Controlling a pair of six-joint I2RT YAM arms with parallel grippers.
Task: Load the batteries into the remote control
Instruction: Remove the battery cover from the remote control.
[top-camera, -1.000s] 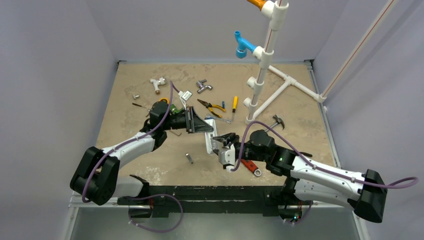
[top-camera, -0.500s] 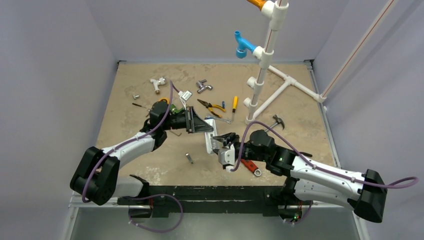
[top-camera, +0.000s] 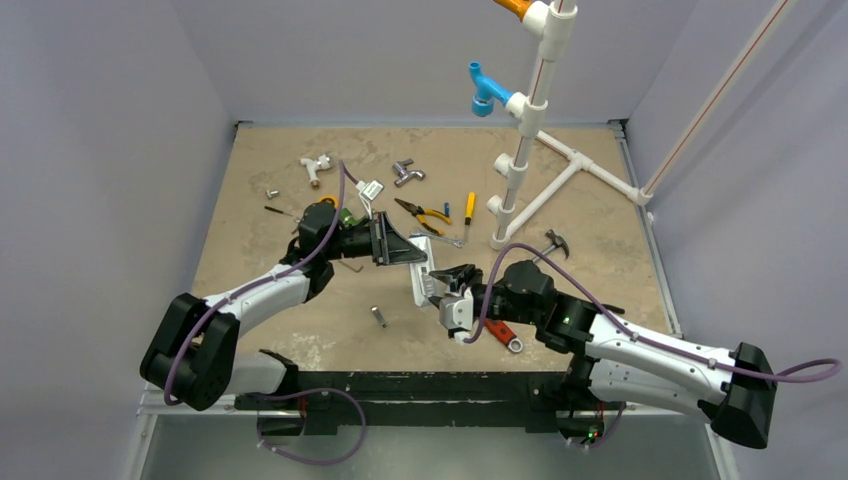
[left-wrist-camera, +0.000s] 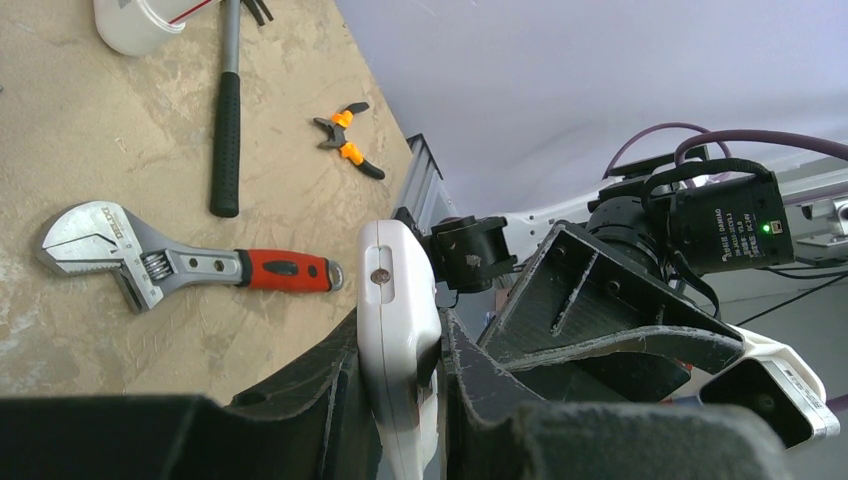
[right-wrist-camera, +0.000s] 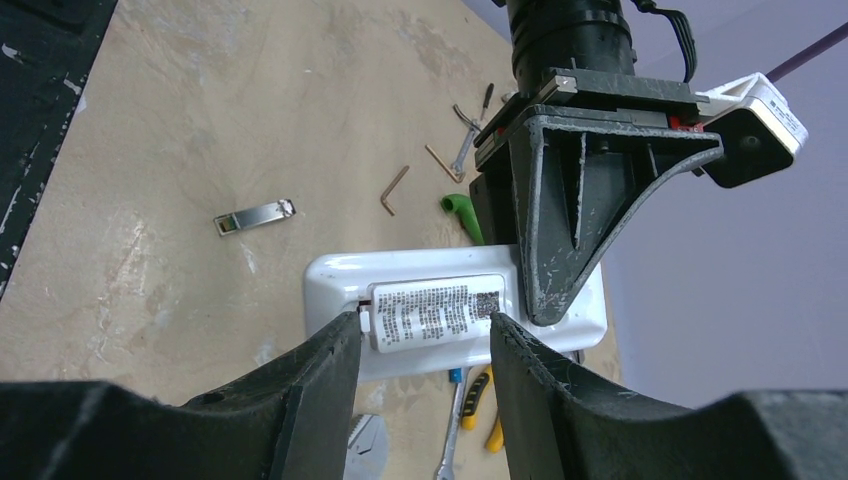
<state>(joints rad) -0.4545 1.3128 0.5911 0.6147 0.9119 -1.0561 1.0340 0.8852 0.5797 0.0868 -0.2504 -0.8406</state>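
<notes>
We see a big sandy table (top-camera: 260, 300) with a tall white pipe stand (top-camera: 520, 150) at its back right. The left gripper (left-wrist-camera: 405, 390) squeezes tight on the white remote control (right-wrist-camera: 340, 275) and holds it on its edge over the middle of the table. The right gripper (right-wrist-camera: 423, 335) has its jaws partly apart, one finger on each side of the sticker on the remote's back. A hammer (left-wrist-camera: 226, 110) and a red-handled wrench (left-wrist-camera: 190, 265) lie near. A small silver piece (right-wrist-camera: 255, 215) lies by itself.

2 white arms (top-camera: 262, 290), purple cables (top-camera: 344, 190), black hands (top-camera: 418, 254) (top-camera: 436, 286).
</notes>
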